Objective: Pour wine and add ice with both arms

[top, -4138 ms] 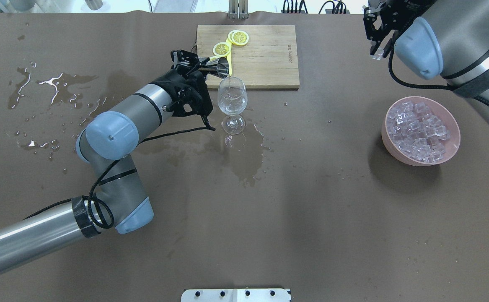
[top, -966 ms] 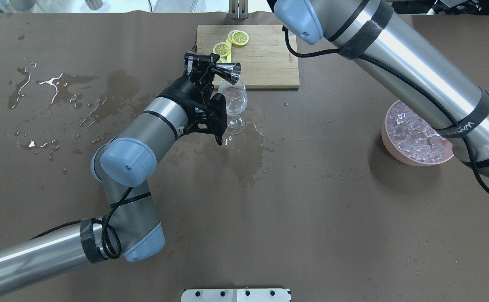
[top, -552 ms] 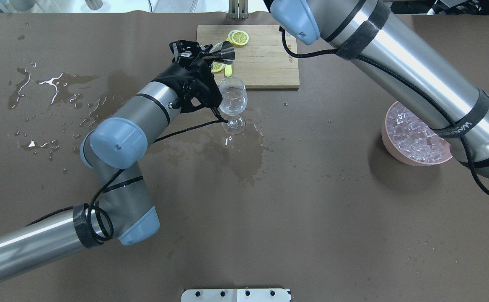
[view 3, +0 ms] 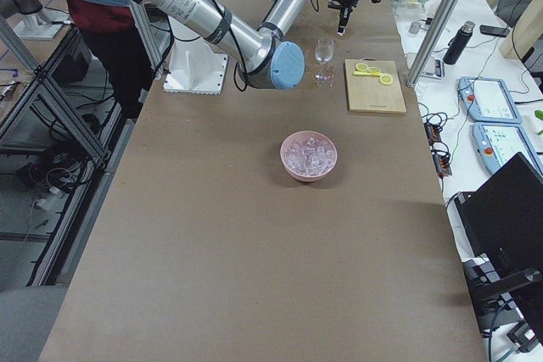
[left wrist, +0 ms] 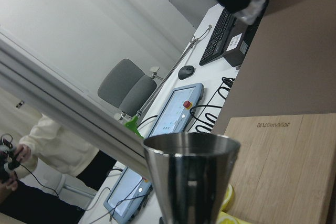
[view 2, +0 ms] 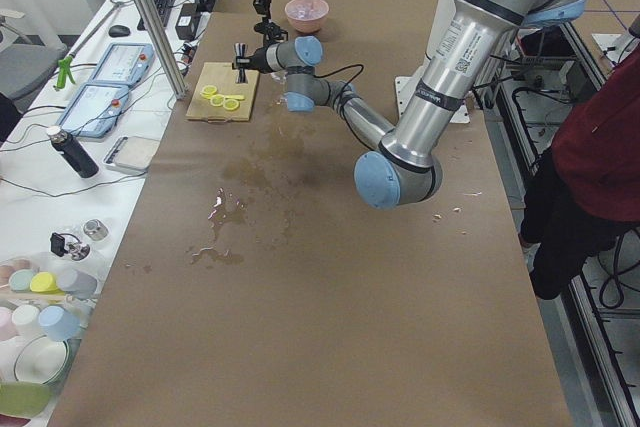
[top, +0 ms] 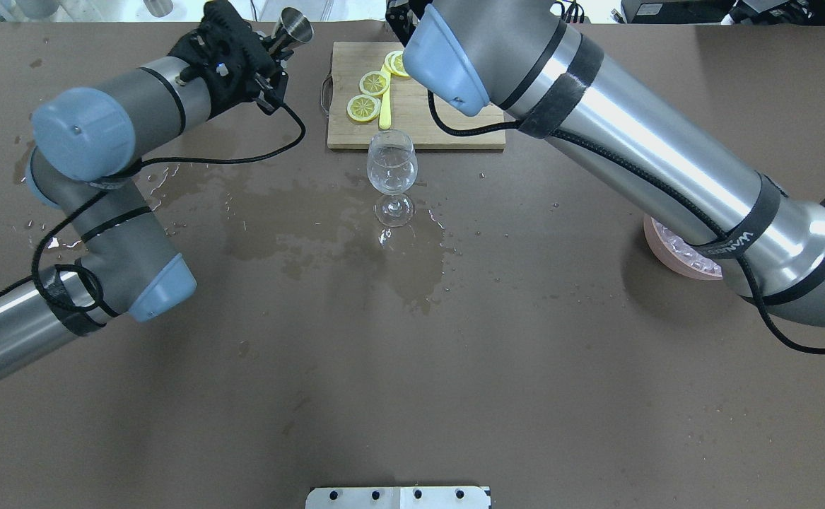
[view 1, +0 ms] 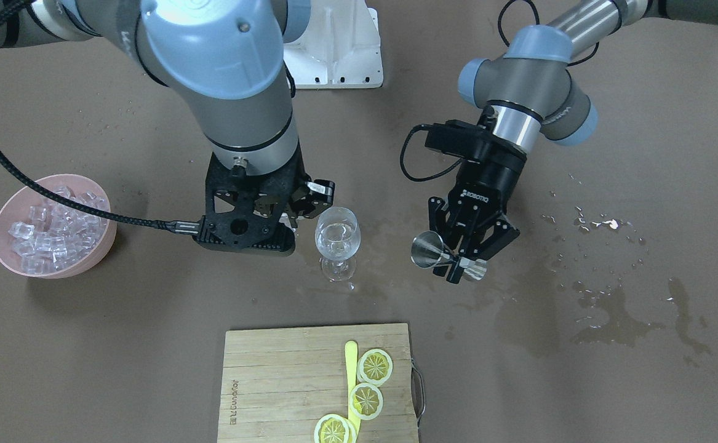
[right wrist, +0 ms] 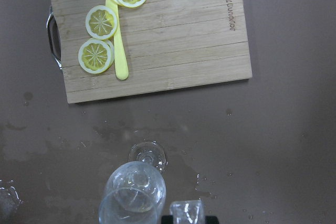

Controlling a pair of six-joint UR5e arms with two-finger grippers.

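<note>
The wine glass [top: 391, 162] stands on the brown table in front of the board, with a little clear wine in its bowl [view 1: 336, 239]. My left gripper [view 1: 459, 258] is shut on a steel jigger [view 1: 427, 252] and holds it in the air to the glass's left, as the overhead view shows [top: 293, 27]. My right gripper [view 1: 309, 202] hangs close beside the glass, shut on one clear ice cube [right wrist: 186, 212] next to the glass's rim [right wrist: 131, 198]. The pink bowl [view 1: 72, 267] holds many ice cubes [view 1: 48, 227].
A wooden cutting board [top: 454, 106] with lemon slices [top: 374, 83] and a yellow stick lies behind the glass. Wet patches [top: 412, 261] spread around the glass's foot and on the table's left. My right arm [top: 631, 141] covers most of the bowl in the overhead view.
My left gripper has carried the jigger away from the glass, up and to the far left. My right arm has swung further left, close beside the glass.
</note>
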